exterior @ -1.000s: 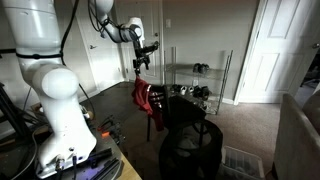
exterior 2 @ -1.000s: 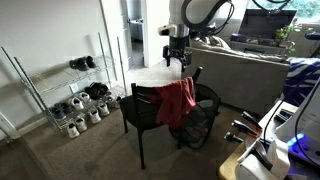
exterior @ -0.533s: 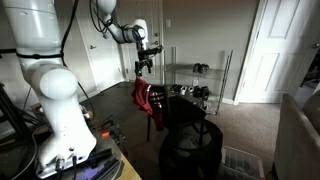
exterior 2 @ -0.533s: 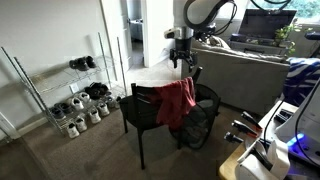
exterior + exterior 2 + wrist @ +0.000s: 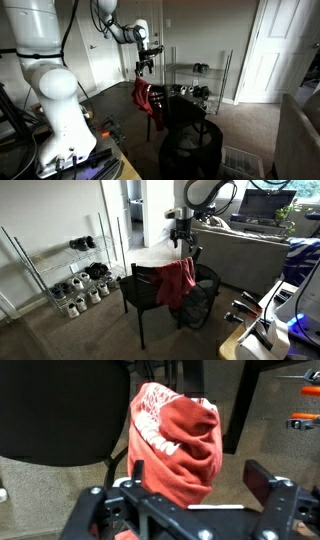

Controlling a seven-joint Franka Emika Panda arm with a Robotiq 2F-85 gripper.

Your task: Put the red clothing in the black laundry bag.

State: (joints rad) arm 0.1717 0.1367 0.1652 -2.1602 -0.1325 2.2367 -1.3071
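Note:
The red clothing [image 5: 143,97] hangs over the backrest of a black chair [image 5: 172,112]; it also shows in an exterior view [image 5: 178,280] and fills the middle of the wrist view [image 5: 175,445]. My gripper [image 5: 146,63] hovers above the clothing, apart from it, also seen in an exterior view [image 5: 180,240]. In the wrist view its jaws [image 5: 180,490] are open and empty, one finger on each side of the cloth below. The black laundry bag [image 5: 190,150] stands on the floor beside the chair, also visible in an exterior view [image 5: 203,302].
A wire shoe rack [image 5: 60,275] with several shoes stands by the wall. A sofa [image 5: 245,245] is behind the chair. A desk edge with tools [image 5: 262,315] is near the robot base. Carpet floor [image 5: 90,330] surrounds the chair.
The gripper has shifted slightly sideways above the chair since a second ago. The clothing, chair and bag have not moved.

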